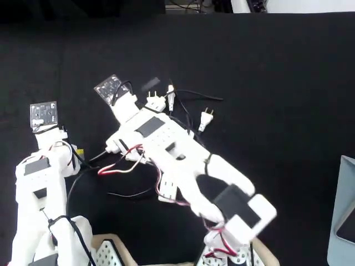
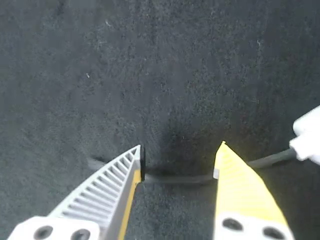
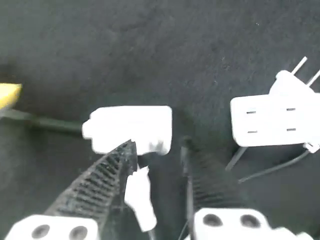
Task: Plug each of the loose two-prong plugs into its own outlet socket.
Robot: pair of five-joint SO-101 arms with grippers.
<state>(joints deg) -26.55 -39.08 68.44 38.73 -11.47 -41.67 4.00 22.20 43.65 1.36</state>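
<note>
Black cable (image 2: 175, 178) between parted left fingers (image 2: 112, 182), ungripped; right fingers (image 3: 100, 185) parted around white plug (image 3: 140, 196), arm-covered overhead.

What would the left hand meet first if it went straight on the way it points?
Probably the thin black cable lying across between the open fingers of the left hand, then the black cloth; depth is hard to judge.

Right wrist view: the jaws hide the near edge of the white block (image 3: 127, 127) (cable end visible). The white piece (image 3: 139, 195) between the jaws is too blurred to identify. Left wrist view: the picture's edge cuts off the same block (image 2: 307, 134). High view: the picture's edge cuts off the grey box (image 1: 344, 210).
</note>
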